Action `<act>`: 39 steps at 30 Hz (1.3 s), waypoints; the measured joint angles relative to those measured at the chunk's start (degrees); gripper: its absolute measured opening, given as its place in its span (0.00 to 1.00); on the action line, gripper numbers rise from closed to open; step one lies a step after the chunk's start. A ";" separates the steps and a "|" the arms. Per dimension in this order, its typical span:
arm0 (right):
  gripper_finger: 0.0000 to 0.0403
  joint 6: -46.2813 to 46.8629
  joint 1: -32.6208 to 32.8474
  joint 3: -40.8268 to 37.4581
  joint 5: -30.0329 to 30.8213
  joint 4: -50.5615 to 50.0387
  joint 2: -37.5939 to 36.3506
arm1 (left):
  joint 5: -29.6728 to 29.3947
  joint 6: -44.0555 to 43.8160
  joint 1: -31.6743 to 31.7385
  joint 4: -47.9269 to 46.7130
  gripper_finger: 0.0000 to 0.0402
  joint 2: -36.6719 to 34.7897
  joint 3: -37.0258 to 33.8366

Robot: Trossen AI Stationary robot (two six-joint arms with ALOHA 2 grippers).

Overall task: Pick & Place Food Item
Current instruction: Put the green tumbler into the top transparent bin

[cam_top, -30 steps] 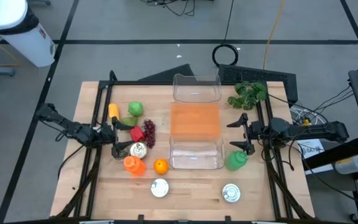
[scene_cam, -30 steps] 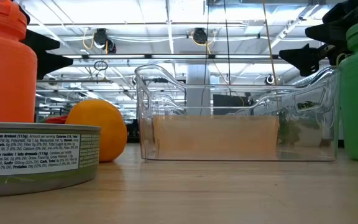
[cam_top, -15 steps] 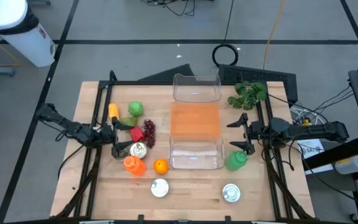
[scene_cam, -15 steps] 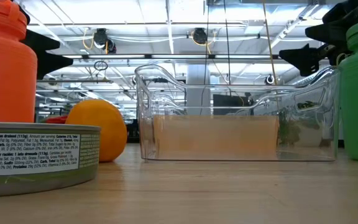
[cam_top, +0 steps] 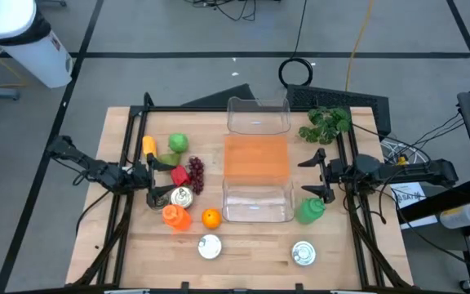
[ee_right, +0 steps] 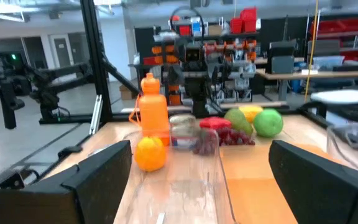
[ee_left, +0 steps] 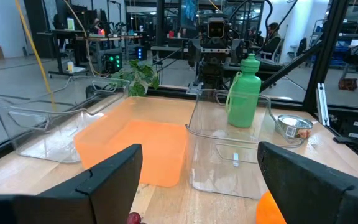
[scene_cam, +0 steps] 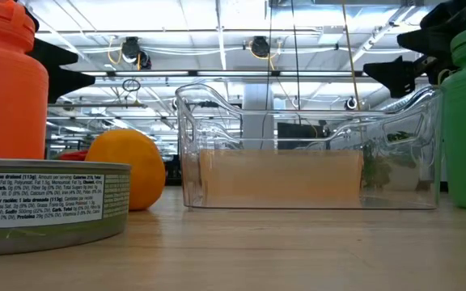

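Food items lie grouped on the table's left: a yellow piece (cam_top: 148, 145), a green apple (cam_top: 178, 143), a red pepper (cam_top: 179, 175), dark grapes (cam_top: 195, 171) and an orange (cam_top: 210, 218). My left gripper (cam_top: 155, 181) hovers open and level at the left edge of this group, pointing toward the table's right. My right gripper (cam_top: 310, 173) stands open and level at the table's right, just right of the near clear bin (cam_top: 257, 202), pointing left. Nothing sits between either pair of fingers, as the left wrist view (ee_left: 197, 186) and the right wrist view (ee_right: 201, 186) show.
An orange bin stands between the near bin and a far clear bin (cam_top: 257, 114). An orange bottle (cam_top: 175, 216), a green bottle (cam_top: 310, 210), a leafy sprig (cam_top: 326, 122) and cans (cam_top: 181, 196), (cam_top: 209, 247), (cam_top: 303, 254) stand around. Black frame rails run along both sides.
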 joint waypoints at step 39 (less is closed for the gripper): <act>0.89 21.48 0.88 3.88 2.69 17.29 2.41 | 0.00 -0.01 -0.01 0.01 0.83 -0.01 0.00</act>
